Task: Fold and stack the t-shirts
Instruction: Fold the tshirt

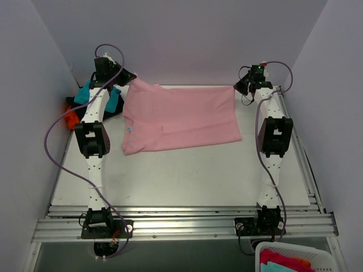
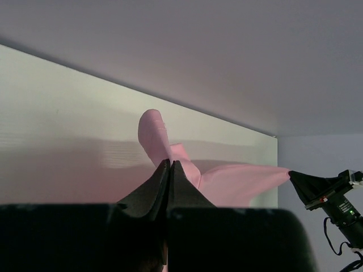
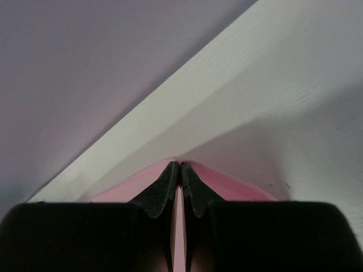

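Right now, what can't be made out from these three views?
Top view: other shirts mostly hidden behind the left arm.
Top view: basket cut off by the bottom edge.
Wrist views: left gripper and right gripper housings block most of the pink t-shirt.

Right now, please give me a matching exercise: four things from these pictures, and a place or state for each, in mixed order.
1 pink shirt
2 teal shirt
3 basket
4 left tool

A near right corner
B shut on a pink corner
C spread out wide
D bunched at far left

Pairs: 1-C, 2-D, 3-A, 4-B
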You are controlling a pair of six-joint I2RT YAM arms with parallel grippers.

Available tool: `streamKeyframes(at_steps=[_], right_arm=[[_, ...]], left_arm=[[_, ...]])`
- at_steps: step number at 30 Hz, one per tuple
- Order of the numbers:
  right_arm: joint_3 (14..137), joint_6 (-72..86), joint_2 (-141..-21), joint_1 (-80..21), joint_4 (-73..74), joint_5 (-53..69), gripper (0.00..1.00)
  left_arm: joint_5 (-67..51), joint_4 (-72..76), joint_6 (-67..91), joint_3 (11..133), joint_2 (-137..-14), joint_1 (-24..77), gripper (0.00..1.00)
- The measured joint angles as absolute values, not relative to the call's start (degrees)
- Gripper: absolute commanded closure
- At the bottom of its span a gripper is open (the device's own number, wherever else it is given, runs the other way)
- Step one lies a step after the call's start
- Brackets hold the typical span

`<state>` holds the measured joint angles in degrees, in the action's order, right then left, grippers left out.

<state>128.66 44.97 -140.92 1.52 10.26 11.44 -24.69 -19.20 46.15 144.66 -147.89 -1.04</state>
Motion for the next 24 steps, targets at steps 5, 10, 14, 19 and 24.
streamKeyframes(at_steps=[5,10,14,19,24], right_arm=[[124.14,44.66,-136.03,1.52,9.15,12.67,1.0],[119.57,43.9,-132.27,1.52,8.71,13.41,1.0],[115.59,43.44,-129.38,1.52,8.78,13.54,1.0],[111.09,43.2,-125.8,1.52,8.8,13.54,1.0],[103.9,42.89,-120.22,1.52,7.99,13.41,1.0]], left_arm=[[-24.38,-21.3,43.38,139.02,-141.64,0.16,0.98],[-22.28,-23.44,39.66,128.09,-133.53,1.98,0.98],[-20.43,-23.35,37.63,116.97,-126.15,3.05,0.98],[-17.91,-23.86,35.4,107.31,-119.31,2.9,0.98],[-15.79,-23.9,32.93,101.84,-114.32,2.85,0.98]])
